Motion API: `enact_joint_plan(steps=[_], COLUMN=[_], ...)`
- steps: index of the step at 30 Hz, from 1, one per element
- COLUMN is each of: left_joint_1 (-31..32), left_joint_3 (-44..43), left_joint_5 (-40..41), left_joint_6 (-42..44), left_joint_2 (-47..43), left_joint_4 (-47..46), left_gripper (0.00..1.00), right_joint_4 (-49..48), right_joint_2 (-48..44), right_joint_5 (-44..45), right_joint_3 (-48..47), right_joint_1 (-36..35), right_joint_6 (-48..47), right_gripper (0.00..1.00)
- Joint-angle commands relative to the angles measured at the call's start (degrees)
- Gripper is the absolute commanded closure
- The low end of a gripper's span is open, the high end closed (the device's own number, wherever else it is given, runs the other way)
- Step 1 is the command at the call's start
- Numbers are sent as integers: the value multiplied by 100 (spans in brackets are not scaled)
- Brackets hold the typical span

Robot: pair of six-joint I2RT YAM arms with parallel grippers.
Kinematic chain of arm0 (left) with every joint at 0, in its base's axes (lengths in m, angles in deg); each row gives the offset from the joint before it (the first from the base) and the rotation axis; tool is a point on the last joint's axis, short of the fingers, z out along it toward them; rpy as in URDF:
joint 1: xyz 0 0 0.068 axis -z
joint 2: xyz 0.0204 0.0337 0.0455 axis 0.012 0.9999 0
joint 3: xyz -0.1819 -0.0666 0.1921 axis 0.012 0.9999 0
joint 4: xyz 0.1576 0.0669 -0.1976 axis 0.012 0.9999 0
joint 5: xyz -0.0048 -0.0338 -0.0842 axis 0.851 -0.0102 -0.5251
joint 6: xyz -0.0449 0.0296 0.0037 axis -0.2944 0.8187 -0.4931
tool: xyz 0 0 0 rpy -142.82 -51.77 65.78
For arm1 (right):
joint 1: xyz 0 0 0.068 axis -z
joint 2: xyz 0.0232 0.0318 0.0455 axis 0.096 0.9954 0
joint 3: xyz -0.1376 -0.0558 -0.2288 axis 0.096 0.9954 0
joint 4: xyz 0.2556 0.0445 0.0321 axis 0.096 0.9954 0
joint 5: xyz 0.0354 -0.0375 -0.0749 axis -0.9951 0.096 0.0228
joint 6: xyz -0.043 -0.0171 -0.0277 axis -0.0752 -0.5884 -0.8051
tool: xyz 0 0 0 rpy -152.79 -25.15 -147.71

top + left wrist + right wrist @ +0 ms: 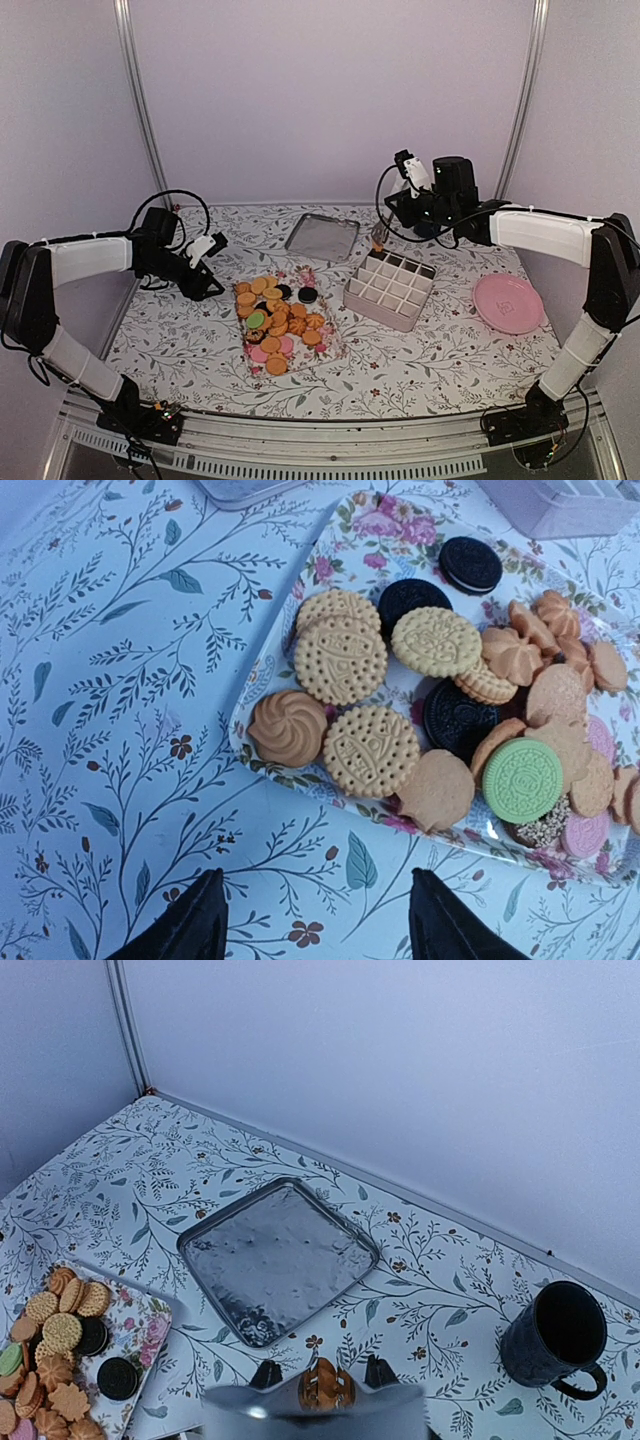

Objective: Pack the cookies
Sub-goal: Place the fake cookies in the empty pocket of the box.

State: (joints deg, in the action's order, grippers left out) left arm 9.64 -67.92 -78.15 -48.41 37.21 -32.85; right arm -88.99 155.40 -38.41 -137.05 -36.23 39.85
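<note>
The right arm stretches to upper centre, and the right gripper point(378, 240) holds metal tongs that grip an orange cookie point(322, 1385) at the divided box point(390, 288). At mid-left the left gripper point(315, 880), fingers spread, hovers beside the cookies point(275, 320) heaped on the floral tray point(375, 525). A steel tray point(322, 236) and a mug point(555, 1340) lie beyond.

No legible text anywhere; embossing on the cookies point(371, 750) is unreadable.

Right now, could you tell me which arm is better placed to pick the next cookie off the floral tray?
Left. The left claw is open beside the floral tray, with the cookies directly ahead. The right claw is shut on tongs that hold a cookie near the divided box.
</note>
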Motion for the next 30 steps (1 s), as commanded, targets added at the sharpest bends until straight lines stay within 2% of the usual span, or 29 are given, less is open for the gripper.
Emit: enact_joint_plan(steps=[1, 16, 23, 28, 30], left_joint_1=[-48, -47, -47, -48, -48], left_joint_3=[-111, -161, -162, -152, -161], left_joint_5=[-78, -97, -92, -37, -35], left_joint_6=[-1, -20, -64, -58, -50], left_joint_2=[-64, -26, -31, -64, -62], left_joint_4=[93, 126, 122, 121, 125], left_gripper=[37, 37, 37, 36, 36], right_joint_4=[-59, -30, -164, -210, -214], right_joint_2=[-113, -545, -400, -278, -267], right_joint_5=[-39, -116, -117, -158, -150], right_joint_3=[74, 419, 430, 384, 369], right_joint_1=[22, 22, 19, 22, 27], right_joint_6=[-25, -25, 18, 41, 45], right_gripper=[75, 75, 74, 66, 59])
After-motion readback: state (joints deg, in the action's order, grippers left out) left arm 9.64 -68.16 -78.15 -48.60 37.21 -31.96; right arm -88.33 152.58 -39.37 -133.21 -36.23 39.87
